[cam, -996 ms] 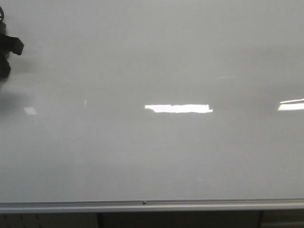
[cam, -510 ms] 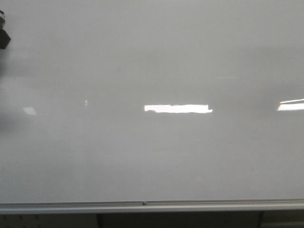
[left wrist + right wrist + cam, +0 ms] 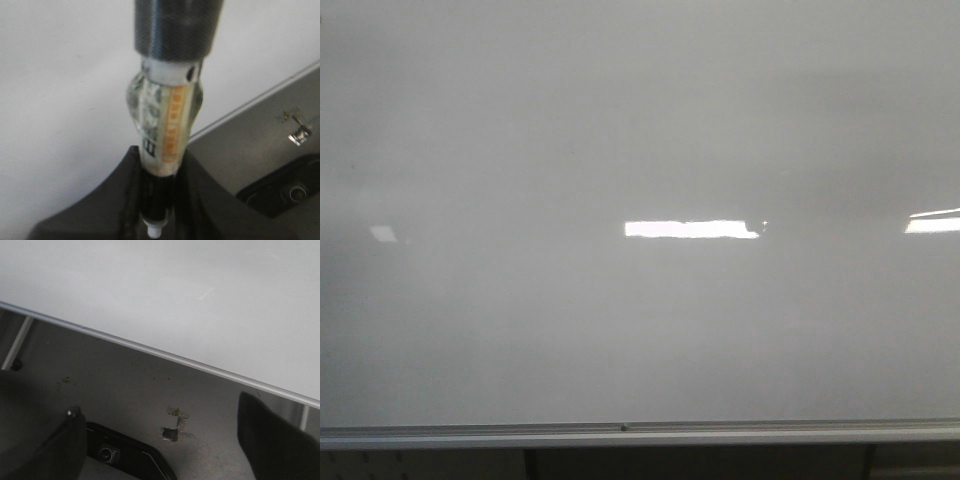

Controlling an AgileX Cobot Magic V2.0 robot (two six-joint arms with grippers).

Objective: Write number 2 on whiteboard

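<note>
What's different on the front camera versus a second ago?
The dark arm part at the far left edge has slid out of view; the front view now shows only the whiteboard, no digit visible on it. The left pincer holds the marker; the right pincer is open and empty.

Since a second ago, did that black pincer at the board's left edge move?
Yes. It slid off leftward, out of the front view; only the whiteboard and its silver edge strip show there.

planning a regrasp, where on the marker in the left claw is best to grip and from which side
Grip the clear marker with the orange label on its labelled middle barrel, the widest straight part, between black cap and white tip. Come from the sides, across its long axis, as the left claw already does low on the barrel.
</note>
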